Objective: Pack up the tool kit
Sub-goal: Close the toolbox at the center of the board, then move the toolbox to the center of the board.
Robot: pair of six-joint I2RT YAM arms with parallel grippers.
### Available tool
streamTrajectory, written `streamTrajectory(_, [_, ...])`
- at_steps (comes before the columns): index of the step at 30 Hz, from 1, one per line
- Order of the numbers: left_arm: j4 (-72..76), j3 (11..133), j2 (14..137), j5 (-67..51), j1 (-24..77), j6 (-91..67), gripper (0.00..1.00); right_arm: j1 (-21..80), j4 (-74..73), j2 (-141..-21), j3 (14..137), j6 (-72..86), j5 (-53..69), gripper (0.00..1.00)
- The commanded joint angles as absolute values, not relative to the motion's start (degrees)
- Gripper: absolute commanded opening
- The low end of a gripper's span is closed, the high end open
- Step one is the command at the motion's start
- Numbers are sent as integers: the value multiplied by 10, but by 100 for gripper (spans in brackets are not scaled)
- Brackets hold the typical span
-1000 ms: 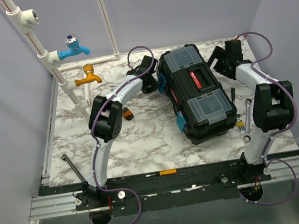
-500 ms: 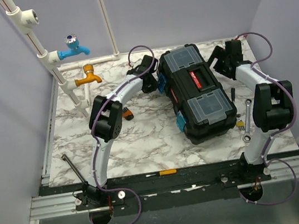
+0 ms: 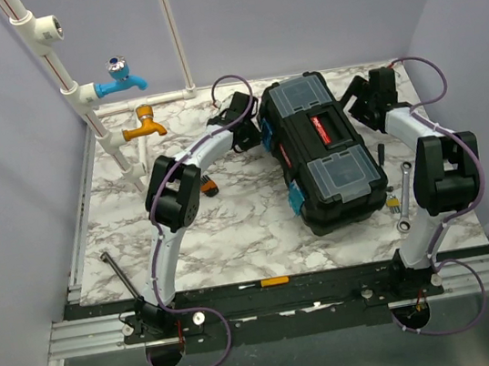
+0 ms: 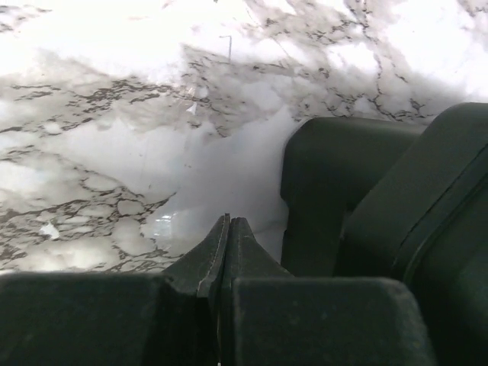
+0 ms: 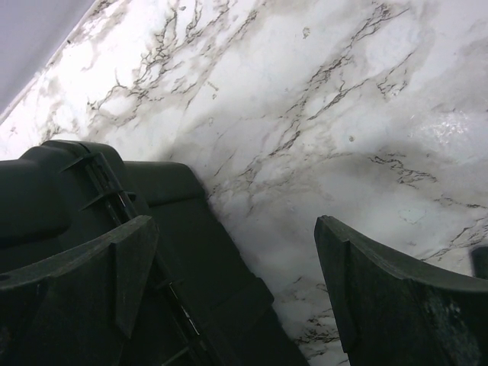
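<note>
Overhead camera looks down; close wrist cameras share the toolbox (image 3: 324, 148).

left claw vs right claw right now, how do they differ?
Left claw is shut tight; right claw is open wide. Left claw sits left of the toolbox, right claw right of it. Both hold nothing and are near the toolbox's far end.

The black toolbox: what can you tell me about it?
The toolbox looks like black plastic, shut, lying flat and diagonal on the marble table, right of centre. Its lid carries a red-black handle between two clear-lidded compartments; teal latches show on its left side. The shut left fingers and open right fingers flank its far end; contact unclear.
</note>
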State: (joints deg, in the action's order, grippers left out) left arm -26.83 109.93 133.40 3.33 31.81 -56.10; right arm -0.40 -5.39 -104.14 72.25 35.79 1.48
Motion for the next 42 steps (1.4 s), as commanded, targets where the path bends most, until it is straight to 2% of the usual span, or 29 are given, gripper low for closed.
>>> streamTrajectory(1, [46, 1101, 1345, -92, 413, -621, 0, 132, -117, -1039, 703, 357, 337, 96])
streamTrajectory(4, [43, 1103, 1343, -89, 414, -632, 0, 133, -105, -1040, 711, 376, 348, 95])
streamTrajectory(11, [-53, 1041, 1247, 17, 411, -537, 0, 106, -181, -998, 754, 341, 201, 98])
streamTrajectory(15, [-116, 1004, 1179, 95, 407, -478, 1, 91, -211, -976, 788, 329, 65, 100])
streamTrajectory(19, [-146, 963, 1114, 136, 392, -434, 16, 55, -228, -970, 814, 322, 3, 100])
streamTrajectory(25, [-138, 880, 1005, 162, 374, -381, 21, 28, -236, -933, 830, 294, -104, 100])
streamTrajectory(27, [-128, 844, 961, 185, 374, -359, 27, 28, -219, -903, 810, 283, -120, 100])
streamTrajectory(30, [-119, 786, 895, 218, 374, -330, 35, 28, -174, -851, 758, 271, -143, 100])
streamTrajectory(33, [-97, 716, 823, 245, 373, -301, 49, 29, -129, -800, 686, 259, -178, 100])
streamTrajectory(36, [-66, 637, 749, 239, 373, -271, 56, 29, -129, -764, 627, 288, -248, 100])
streamTrajectory(42, [-5, 459, 598, 207, 374, -251, 66, 28, -163, -682, 514, 325, -278, 100])
